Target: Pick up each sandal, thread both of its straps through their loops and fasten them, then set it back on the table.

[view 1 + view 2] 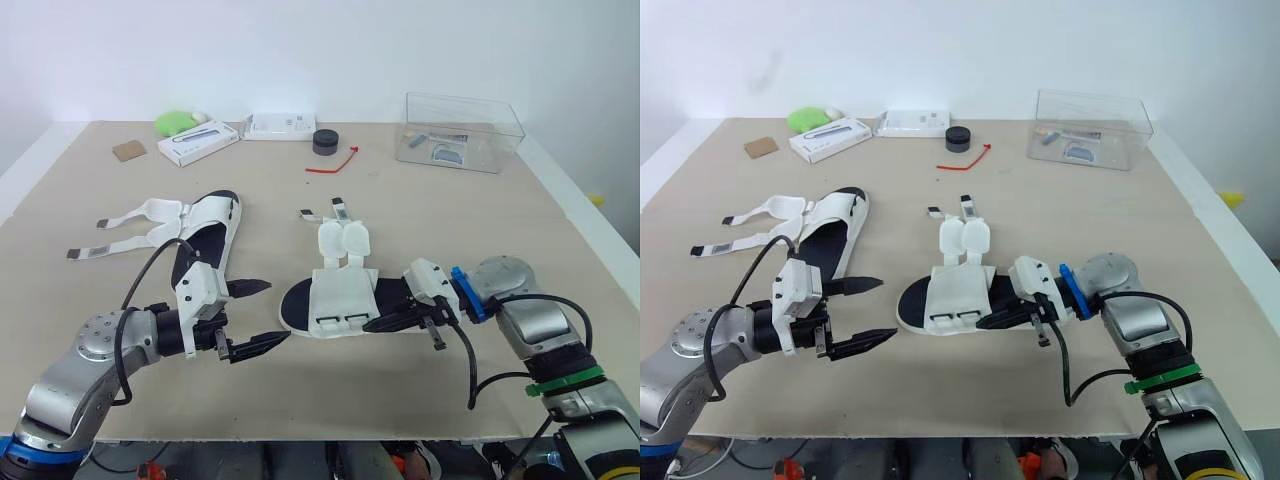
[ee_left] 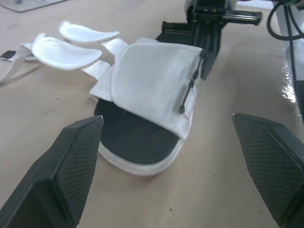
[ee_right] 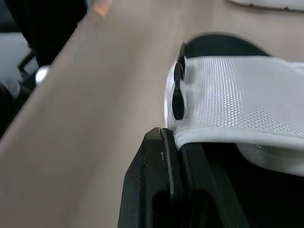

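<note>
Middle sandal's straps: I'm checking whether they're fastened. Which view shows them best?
Left eye view: both straps lie loose on the table, running away from the sandal, ends free. The right eye view matches. The left wrist view catches their pads close up; the right wrist view, the sandal's mesh upper and black loops.

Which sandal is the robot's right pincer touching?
The middle sandal, right pincer at its edge. The left sandal lies apart, straps spread out.

near sandal (image 1: 335,300): white, flat, straps loose | left sandal (image 1: 205,238): straps splayed
</note>
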You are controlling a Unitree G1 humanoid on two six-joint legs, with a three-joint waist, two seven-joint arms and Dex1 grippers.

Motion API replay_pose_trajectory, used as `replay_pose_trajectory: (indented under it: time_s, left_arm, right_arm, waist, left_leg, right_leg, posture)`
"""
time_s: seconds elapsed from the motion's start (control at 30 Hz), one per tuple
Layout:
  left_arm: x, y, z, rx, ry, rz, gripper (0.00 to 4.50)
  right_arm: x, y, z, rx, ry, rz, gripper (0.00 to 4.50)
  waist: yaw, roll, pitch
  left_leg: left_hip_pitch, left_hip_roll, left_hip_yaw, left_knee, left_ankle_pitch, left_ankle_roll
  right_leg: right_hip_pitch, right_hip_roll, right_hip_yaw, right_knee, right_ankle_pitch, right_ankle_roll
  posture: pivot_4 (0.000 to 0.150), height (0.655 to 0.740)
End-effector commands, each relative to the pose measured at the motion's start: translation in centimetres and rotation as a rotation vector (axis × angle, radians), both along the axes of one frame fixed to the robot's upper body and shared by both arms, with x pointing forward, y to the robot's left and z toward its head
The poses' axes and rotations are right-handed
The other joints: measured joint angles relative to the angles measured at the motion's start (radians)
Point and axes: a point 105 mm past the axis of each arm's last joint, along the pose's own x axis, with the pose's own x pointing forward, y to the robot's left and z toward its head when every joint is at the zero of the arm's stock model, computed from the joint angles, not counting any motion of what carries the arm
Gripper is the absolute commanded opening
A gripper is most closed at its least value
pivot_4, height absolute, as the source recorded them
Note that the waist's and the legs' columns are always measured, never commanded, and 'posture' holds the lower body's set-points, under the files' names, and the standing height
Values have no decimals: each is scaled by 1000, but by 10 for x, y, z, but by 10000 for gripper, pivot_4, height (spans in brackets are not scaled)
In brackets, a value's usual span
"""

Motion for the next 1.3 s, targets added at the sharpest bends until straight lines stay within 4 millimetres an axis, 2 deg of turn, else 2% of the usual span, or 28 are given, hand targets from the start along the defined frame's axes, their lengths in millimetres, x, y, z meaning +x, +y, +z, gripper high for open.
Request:
replay_pose_trajectory:
  time_s: [0.03, 0.27, 0.37, 0.5, 0.6, 0.83, 0.97, 1.2, 1.23, 1.3]
  left_arm:
    - [-6, -1, 6, 18, -41, -25, 45000]
    - [-5, 0, 7, 6, -24, -4, 45000]
    - [-6, 0, 9, 4, -29, -16, 45000]
    - [4, 1, 31, -52, -208, 21, 45000]
    - [7, 1, 34, -82, -248, 50, 45000]
    - [12, 15, 22, -203, -143, 191, 45000]
    - [4, 16, 7, -131, -126, 155, 45000]
    - [-4, 14, -3, -76, -123, 107, 45000]
    - [-5, 13, -4, -70, -123, 93, 45000]
    - [-6, 11, -6, -55, -121, 65, 45000]
  right_arm:
    - [-1, 1, 9, -5, -49, 80, 1380]
    - [-10, 2, 8, 10, -19, 101, 1380]
    - [-23, 2, 9, 29, 8, 137, 1380]
    - [-27, 3, 10, 43, 41, 148, 1380]
    - [-27, 4, 11, 58, 57, 141, 1380]
    - [-24, 3, 14, 103, 79, 113, 1380]
    - [-23, 6, 17, 116, 85, 111, 1380]
    - [-23, 6, 18, 95, 94, 119, 1380]
    - [-23, 6, 18, 93, 93, 120, 6066]
    - [-23, 5, 17, 72, 70, 129, 10546]
  waist:
    - [1, 0, 0]
    - [1, 0, 0]
    - [1, 0, 0]
    - [1, 0, 0]
    - [1, 0, 0]
    - [1, 0, 0]
    - [1, 0, 0]
    - [1, 0, 0]
    - [1, 0, 0]
    - [1, 0, 0]
  left_leg:
    - [0, 0, 0, 0, 0, 0]
    - [0, 1, -1, 0, 0, 0]
    - [0, 1, -1, 0, 0, 0]
    - [-1, 0, -1, 0, 0, 0]
    - [-1, 0, -1, 0, 0, 0]
    - [-1, 1, -2, 0, 0, 0]
    - [-1, 0, -1, 0, 0, 0]
    - [0, 0, -1, 0, 0, 0]
    - [0, 0, -1, 0, 0, 0]
    - [0, 0, -1, 0, 0, 0]
  right_leg:
    - [0, 0, 0, 0, 0, -1]
    - [0, 0, 0, 0, 1, -3]
    - [0, -1, 0, 0, 1, -3]
    - [0, -1, 0, 0, 0, -4]
    - [0, -1, 0, 0, 1, -3]
    - [0, -1, 0, 0, 3, -7]
    - [0, 0, 0, 0, 3, -6]
    - [0, 0, -1, 0, 3, -6]
    - [0, 0, -1, 0, 3, -6]
    - [0, 0, -1, 0, 3, -6]
  posture:
    - [1500, 7400]
    - [1500, 7400]
    - [1500, 7400]
    - [1500, 7400]
    - [1500, 7400]
    - [1500, 7400]
    - [1500, 7400]
    - [1500, 7400]
    - [1500, 7400]
    - [1500, 7400]
